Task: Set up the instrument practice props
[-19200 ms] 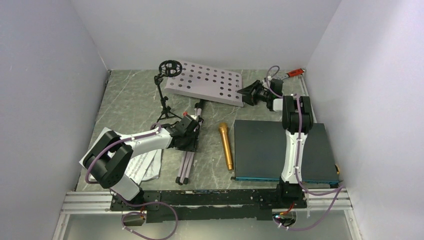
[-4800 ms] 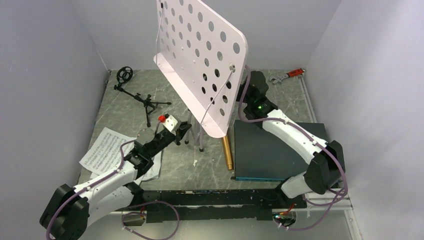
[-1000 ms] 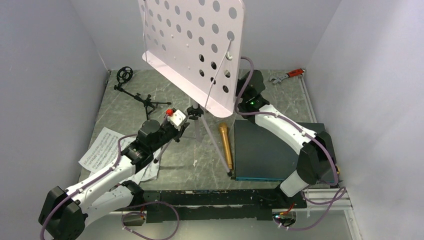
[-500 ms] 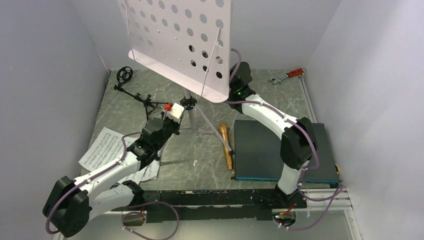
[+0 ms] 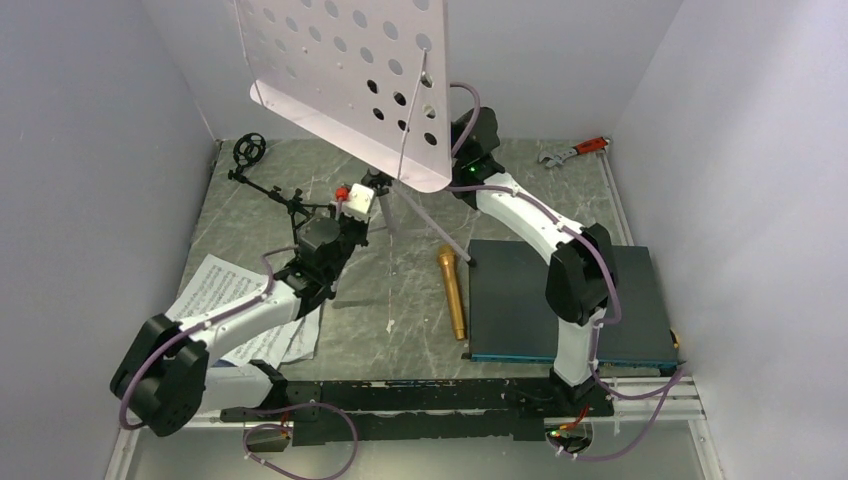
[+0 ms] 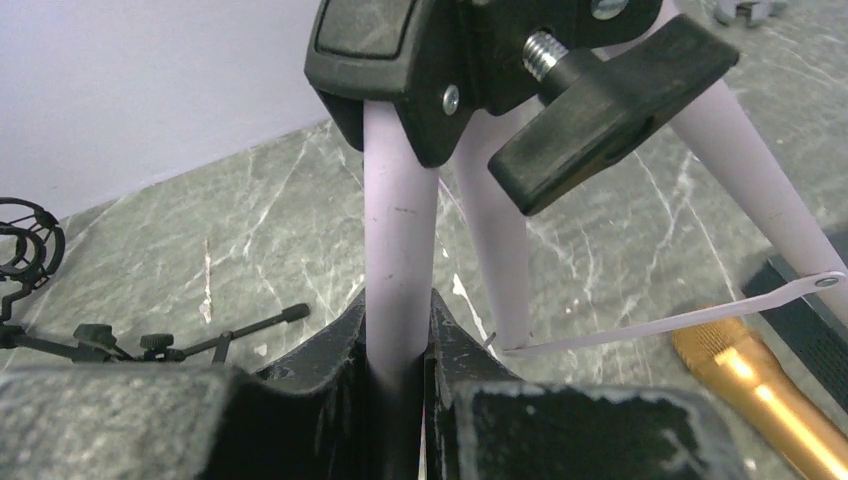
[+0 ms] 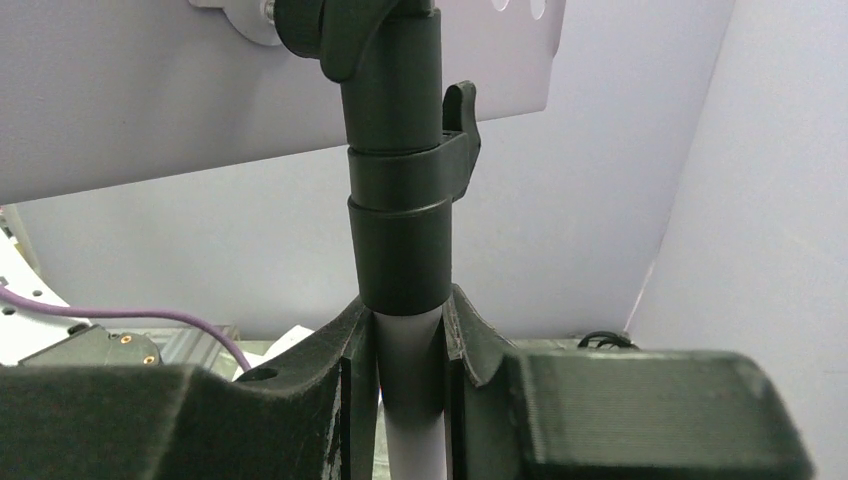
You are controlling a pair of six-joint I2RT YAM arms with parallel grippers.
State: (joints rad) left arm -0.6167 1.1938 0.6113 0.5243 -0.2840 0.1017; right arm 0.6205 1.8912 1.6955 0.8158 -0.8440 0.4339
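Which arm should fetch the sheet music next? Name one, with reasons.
Left, probably. The sheet music lies on the left arm's side, far from the right. The left gripper only clamps a tripod leg; the right gripper grips the music stand post, steadying it.
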